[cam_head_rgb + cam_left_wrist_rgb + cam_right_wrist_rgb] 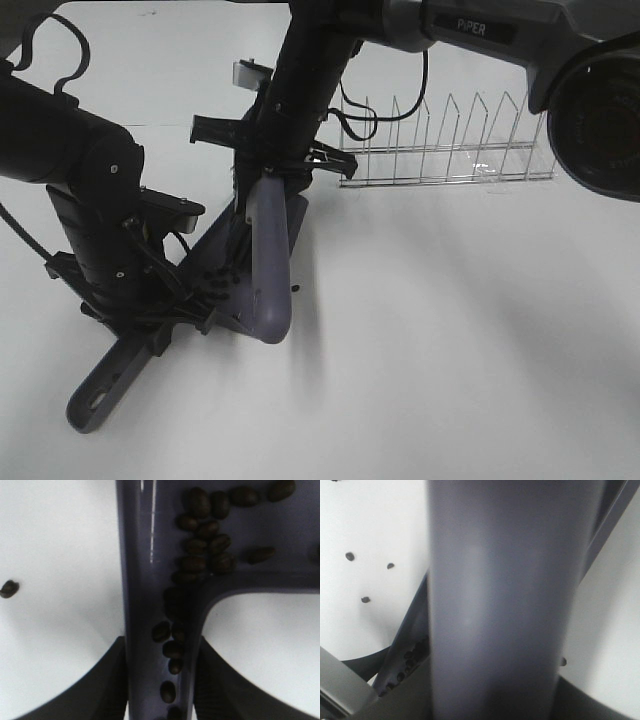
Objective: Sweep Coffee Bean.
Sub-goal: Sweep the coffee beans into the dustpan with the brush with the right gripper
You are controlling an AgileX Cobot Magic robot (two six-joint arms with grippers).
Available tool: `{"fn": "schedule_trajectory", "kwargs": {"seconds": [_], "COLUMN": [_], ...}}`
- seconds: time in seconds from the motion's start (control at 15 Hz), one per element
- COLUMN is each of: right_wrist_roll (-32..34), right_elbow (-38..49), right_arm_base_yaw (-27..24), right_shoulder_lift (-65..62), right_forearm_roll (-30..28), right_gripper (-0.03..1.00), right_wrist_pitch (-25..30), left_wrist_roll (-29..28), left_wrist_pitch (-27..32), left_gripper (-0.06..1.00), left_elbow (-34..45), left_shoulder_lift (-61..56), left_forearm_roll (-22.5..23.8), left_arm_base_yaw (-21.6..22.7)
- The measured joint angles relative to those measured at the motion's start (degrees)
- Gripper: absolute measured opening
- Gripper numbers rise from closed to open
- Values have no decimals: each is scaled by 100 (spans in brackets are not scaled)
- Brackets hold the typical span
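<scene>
Left hand (162, 680) is clamped on the dustpan (142, 580) handle, right hand (268, 165) on the brush (268, 255) handle. The coffee beans (200, 535) are judged light, hard and roll-prone. They are best swept, not pinched.

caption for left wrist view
left gripper shut on the purple dustpan, coffee beans gathered along its handle, one stray bean on the table

White table (480, 350), purple dustpan (105, 390), wire rack (440, 150), stray coffee beans (9, 588)

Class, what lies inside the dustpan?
Coffee beans lie in the dustpan, some down its handle groove. From above, the brush covers part of the pan; anything beneath cannot be seen.
</scene>
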Motion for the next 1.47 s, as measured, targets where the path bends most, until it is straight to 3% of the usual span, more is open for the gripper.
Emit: {"fn": "schedule_trajectory", "kwargs": {"seconds": [0.33, 0.73, 1.07, 1.47], "right_wrist_roll": [-218, -779, -802, -149], "right_elbow": [-11, 1524, 2785, 3180], "right_arm_base_yaw": [-11, -11, -11, -69], "right_shoulder_lift": [-498, -1541, -2435, -2395], "right_forearm_roll": [-556, -894, -1662, -3168], "right_gripper": [29, 29, 29, 29], "right_wrist_pitch": [6, 23, 29, 40], "left_wrist_roll": [0, -40, -57, -63], "left_wrist_pitch": [0, 0, 0, -6], "left_gripper": [33, 33, 33, 33], "left_elbow": [0, 0, 0, 0], "left_shoulder_lift": [6, 6, 6, 6], "left_forearm_roll": [-6, -86, -166, -229], "left_arm_base_yaw": [0, 0, 0, 0]}}
